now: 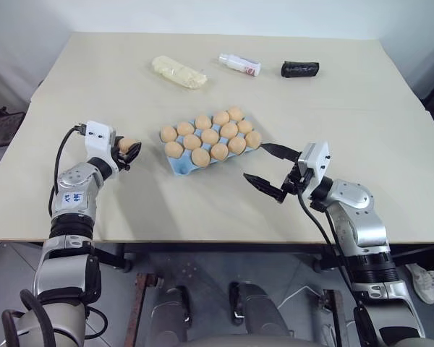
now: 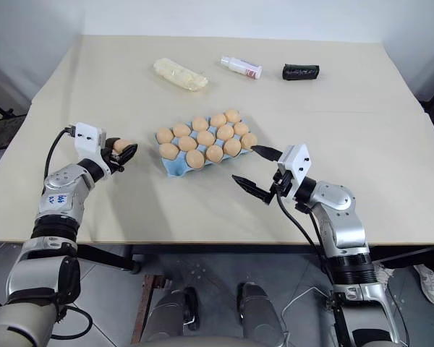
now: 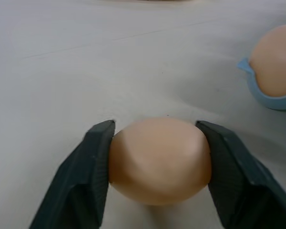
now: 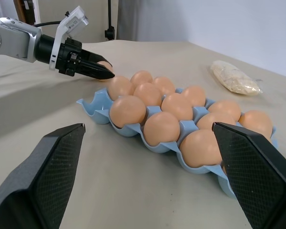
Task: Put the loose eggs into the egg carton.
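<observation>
Closest to the camera, in the left wrist view, a small smooth tan-orange egg (image 3: 159,160) sits pinched between the two black fingers (image 3: 81,181) of the left gripper (image 1: 128,151), one pad on each side of its widest part, just above the pale beige tabletop (image 1: 347,87). The main risk, as a judgement, is the shell: the pads meet a curved, slick surface, so too hard a squeeze could crack it, while too light a hold could let it slip out and roll across the table when lifted. A second risk is the placing. The light blue moulded egg carton (image 1: 179,167) lies just beside this gripper towards the table's middle, and its cups hold fourteen matching eggs (image 1: 210,136) packed close in three rows; the only bare blue part is at the near corner, and whether a free cup is there cannot be told. Lowering the held egg onto a filled cup could knock shells together or tip the light tray. The held egg looks whole, matt and evenly coloured, with no visible crack. On the carton's other side the right gripper (image 1: 269,168) hovers near the tray's end with its black fingers spread wide and holding nothing. Well apart, along the far side of the table, lie a pale yellow lumpy bundle (image 1: 178,72), a small white bottle with a red label (image 1: 239,64) and a black roll (image 1: 299,69).
</observation>
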